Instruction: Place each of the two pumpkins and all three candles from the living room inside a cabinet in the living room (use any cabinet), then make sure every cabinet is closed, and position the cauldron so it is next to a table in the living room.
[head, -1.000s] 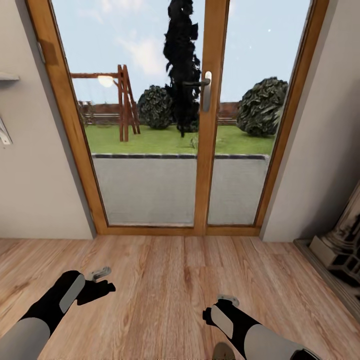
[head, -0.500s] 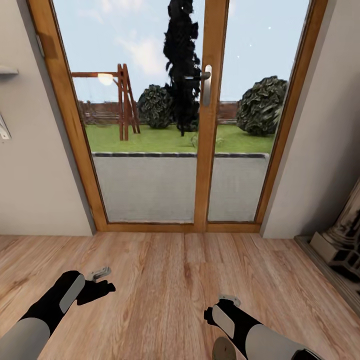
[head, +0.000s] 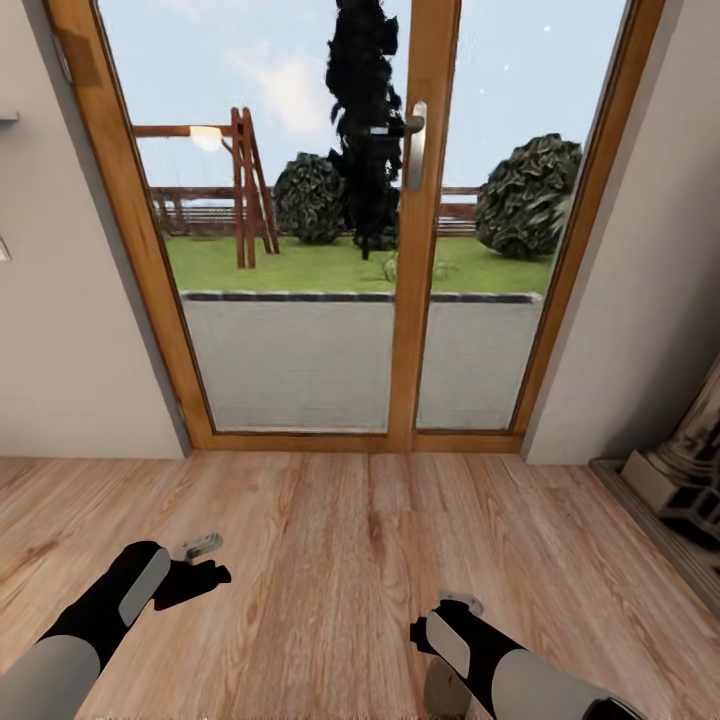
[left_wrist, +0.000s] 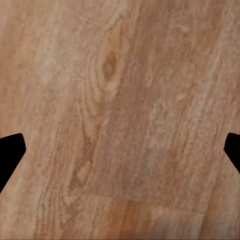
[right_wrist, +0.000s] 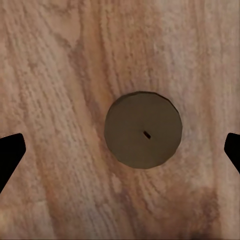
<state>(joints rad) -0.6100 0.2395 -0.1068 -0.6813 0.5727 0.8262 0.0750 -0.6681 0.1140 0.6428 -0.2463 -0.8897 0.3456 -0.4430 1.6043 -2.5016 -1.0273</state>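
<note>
A dark olive-brown candle (right_wrist: 143, 129) with a short dark wick stands on the wooden floor, seen from above in the right wrist view. In the head view the candle (head: 440, 690) peeks out beside my right forearm at the bottom edge. My right gripper (head: 440, 615) hangs over it, open, its black fingertips (right_wrist: 10, 150) far out on both sides and not touching it. My left gripper (head: 205, 562) is open over bare floor, its fingertips (left_wrist: 10, 150) at the picture's edges. The pumpkins, cabinet and cauldron are out of view.
Straight ahead is a glass double door in a wooden frame (head: 410, 300) with a metal handle (head: 416, 145), a garden behind it. Grey walls flank it. A carved stone piece (head: 690, 480) stands on the floor at the right. Wood floor (head: 330, 560) lies between me and the door.
The whole view has shifted: the door's bottom edge sits a little higher in the picture, so the camera moved. Both arms hold the same pose. Slightly more of the candle shows.
</note>
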